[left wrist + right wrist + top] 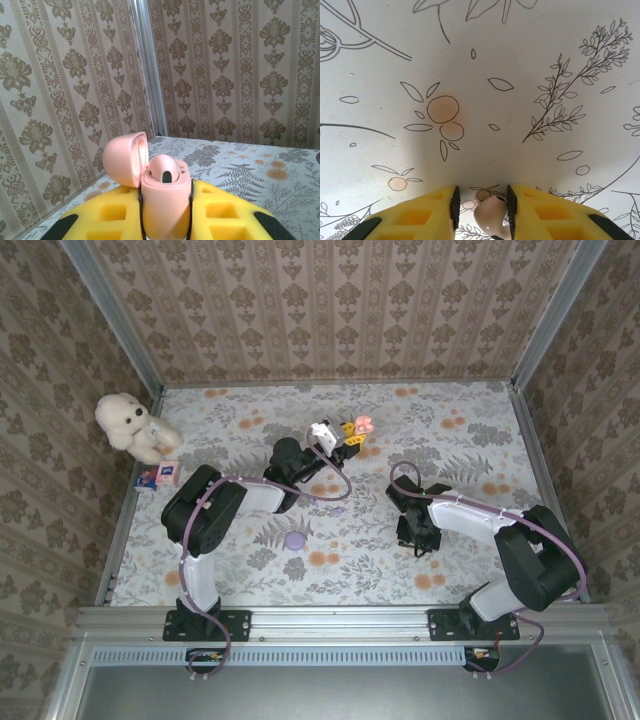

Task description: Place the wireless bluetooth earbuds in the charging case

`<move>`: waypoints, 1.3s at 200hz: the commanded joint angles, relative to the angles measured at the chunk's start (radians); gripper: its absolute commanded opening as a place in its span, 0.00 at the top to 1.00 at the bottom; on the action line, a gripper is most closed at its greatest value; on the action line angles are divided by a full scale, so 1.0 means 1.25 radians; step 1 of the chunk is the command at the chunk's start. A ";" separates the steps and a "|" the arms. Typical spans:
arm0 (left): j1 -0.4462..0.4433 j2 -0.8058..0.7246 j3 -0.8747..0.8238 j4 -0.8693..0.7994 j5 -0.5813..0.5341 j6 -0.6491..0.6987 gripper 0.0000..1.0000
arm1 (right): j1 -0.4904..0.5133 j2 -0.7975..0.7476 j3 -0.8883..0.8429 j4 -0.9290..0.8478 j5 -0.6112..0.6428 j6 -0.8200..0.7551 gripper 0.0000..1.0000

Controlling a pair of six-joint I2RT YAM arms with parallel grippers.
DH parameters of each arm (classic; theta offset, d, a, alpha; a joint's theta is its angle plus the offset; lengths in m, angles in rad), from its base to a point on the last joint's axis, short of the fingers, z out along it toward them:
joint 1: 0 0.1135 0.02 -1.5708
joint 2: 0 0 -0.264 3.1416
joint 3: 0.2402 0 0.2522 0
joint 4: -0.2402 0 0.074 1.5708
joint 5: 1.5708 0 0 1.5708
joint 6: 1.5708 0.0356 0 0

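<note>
Earbud [490,212] sits between right fingers [540,215], not gripped yet, over floral cloth [520,75]; left fingers [225,215] clamp open case [162,200].

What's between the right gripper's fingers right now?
A pale pink earbud on the cloth, touching one finger, a gap to the other, in the right wrist view.

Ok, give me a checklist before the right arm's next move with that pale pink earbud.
1. Pale pink plastic charging case clamped in left claw: ok.
2. Its hinged lid open: ok.
3. Another earbud seated in the case: ok.
4. Pale pinkish bean-shaped plastic earbud inside right claw: ok.
5. Firm grip on earbud: not ok; a gap shows on one side.
6. Earbud up by the case: not ok; right claw is low over the floral cloth, apart from it.
</note>
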 commanded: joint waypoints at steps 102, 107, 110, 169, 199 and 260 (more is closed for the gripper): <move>0.005 -0.024 0.009 0.032 0.001 -0.018 1.00 | 0.000 -0.018 -0.006 -0.016 -0.019 -0.033 0.62; 0.006 -0.024 0.009 0.032 0.002 -0.018 1.00 | 0.002 -0.019 -0.005 -0.016 -0.020 -0.035 0.62; 0.006 -0.025 0.009 0.032 0.002 -0.019 1.00 | 0.002 -0.019 -0.005 -0.016 -0.021 -0.035 0.62; 0.006 -0.023 0.016 0.031 0.000 -0.020 1.00 | 0.010 -0.030 -0.008 -0.026 -0.034 -0.039 0.62; 0.005 -0.019 0.022 0.031 0.004 -0.023 1.00 | 0.009 -0.035 -0.014 -0.022 -0.033 -0.036 0.62; 0.005 -0.022 0.017 0.031 0.002 -0.020 1.00 | 0.012 -0.027 -0.017 -0.018 -0.035 -0.031 0.70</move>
